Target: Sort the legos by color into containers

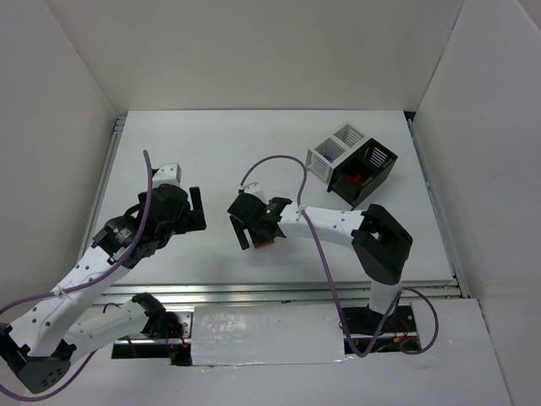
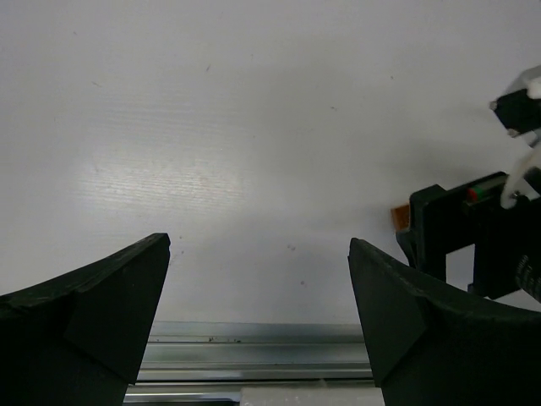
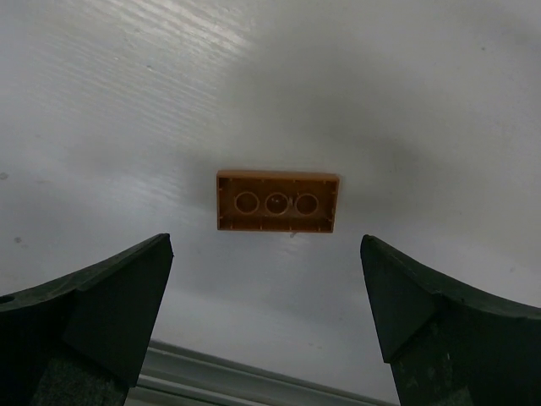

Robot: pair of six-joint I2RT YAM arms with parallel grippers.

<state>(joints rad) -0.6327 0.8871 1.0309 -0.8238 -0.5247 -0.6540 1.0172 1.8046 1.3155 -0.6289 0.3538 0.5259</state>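
Observation:
An orange-brown lego (image 3: 276, 202) lies upside down on the white table, its three hollow tubes showing. My right gripper (image 3: 266, 254) is open above it, the brick just ahead of the gap between the fingers, not touched. In the top view the brick (image 1: 264, 243) peeks out beside the right gripper (image 1: 244, 226). My left gripper (image 1: 196, 211) is open and empty to the left; its wrist view (image 2: 259, 249) shows bare table, with the right gripper (image 2: 461, 228) and an edge of the orange brick (image 2: 400, 218) at the right. Something red (image 1: 359, 178) lies in the black box.
A white box (image 1: 332, 154) and a black box (image 1: 378, 161) stand side by side at the back right. A metal rail (image 1: 279, 292) runs along the table's near edge. White walls enclose the table on three sides.

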